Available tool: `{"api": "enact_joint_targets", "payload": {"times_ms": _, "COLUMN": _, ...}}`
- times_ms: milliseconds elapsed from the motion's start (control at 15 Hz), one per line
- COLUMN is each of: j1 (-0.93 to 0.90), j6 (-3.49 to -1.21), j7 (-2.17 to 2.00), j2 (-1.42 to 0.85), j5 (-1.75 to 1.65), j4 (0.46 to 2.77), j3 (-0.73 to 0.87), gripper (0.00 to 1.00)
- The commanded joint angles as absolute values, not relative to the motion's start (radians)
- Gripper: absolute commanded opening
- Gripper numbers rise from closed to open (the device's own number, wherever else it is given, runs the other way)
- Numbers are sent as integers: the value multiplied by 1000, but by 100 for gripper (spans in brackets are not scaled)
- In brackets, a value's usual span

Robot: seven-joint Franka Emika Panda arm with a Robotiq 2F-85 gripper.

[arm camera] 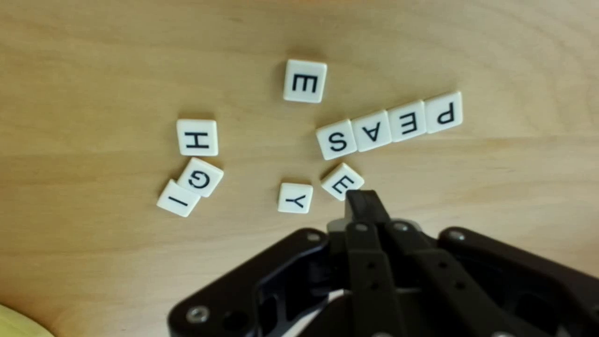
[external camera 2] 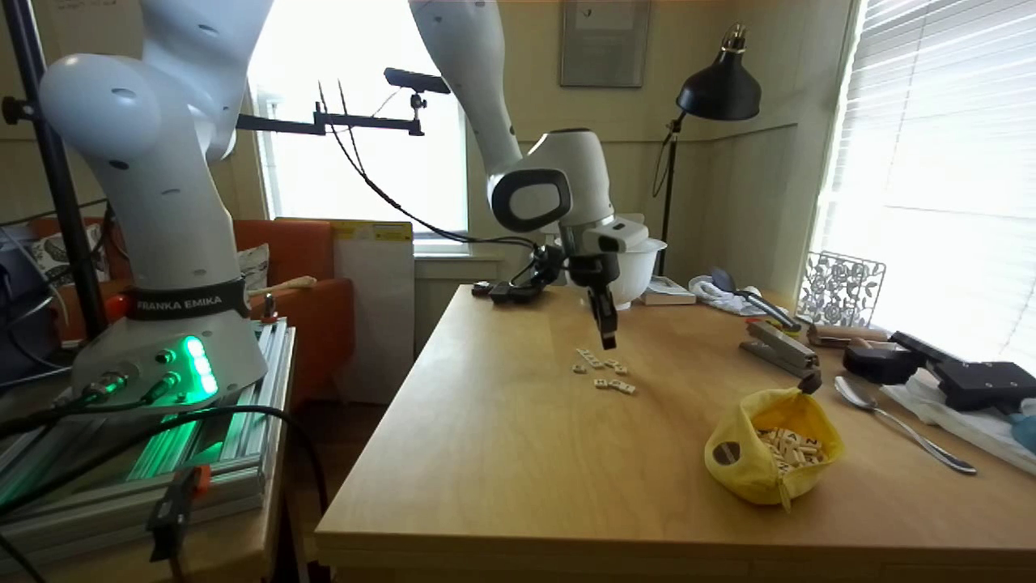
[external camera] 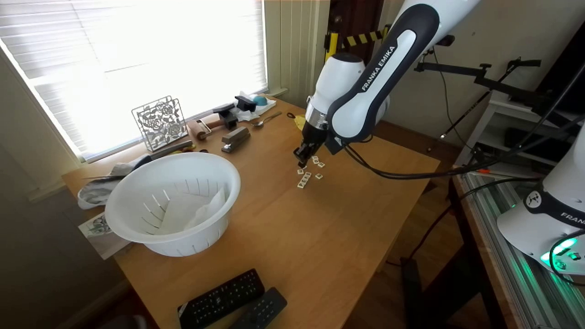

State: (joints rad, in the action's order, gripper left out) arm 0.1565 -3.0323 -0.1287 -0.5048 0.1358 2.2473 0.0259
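Note:
My gripper [arm camera: 368,199] is shut with nothing between its fingers. In the wrist view its tip overlaps a corner of a small white E tile [arm camera: 340,180]; whether they touch I cannot tell. A Y tile [arm camera: 295,198] lies just left of that. A slanted row touching end to end reads PEAS, from the P tile [arm camera: 443,112] to the S tile [arm camera: 337,140]. Apart from these sit another E tile [arm camera: 305,81], an H tile [arm camera: 197,137], and a G tile [arm camera: 200,177] against an I tile [arm camera: 178,198]. In an exterior view the gripper [external camera 2: 608,340] points down over the tiles.
A yellow pouch [external camera 2: 732,465] full of tiles stands open on the table [external camera 2: 486,453]. Around the table are a white bowl [external camera: 171,235], a stapler [external camera: 236,139], a spoon [external camera 2: 906,425], a metal rose-pattern holder [external camera: 161,122] and two black remotes [external camera: 221,299].

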Motion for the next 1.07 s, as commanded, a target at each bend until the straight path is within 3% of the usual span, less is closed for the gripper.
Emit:
{"api": "enact_joint_targets", "payload": {"times_ms": 0, "j1": 173, "j6": -3041, "j7": -99, "j2": -524, "j5": 150, "j4": 2229, "j3": 6, "gripper": 0}}
{"api": "enact_joint_targets", "payload": {"times_ms": 1000, "j1": 215, "j6": -3092, "j7": -91, "j2": -606, "j5": 154, "j4": 2174, "j3": -20, "gripper": 0}}
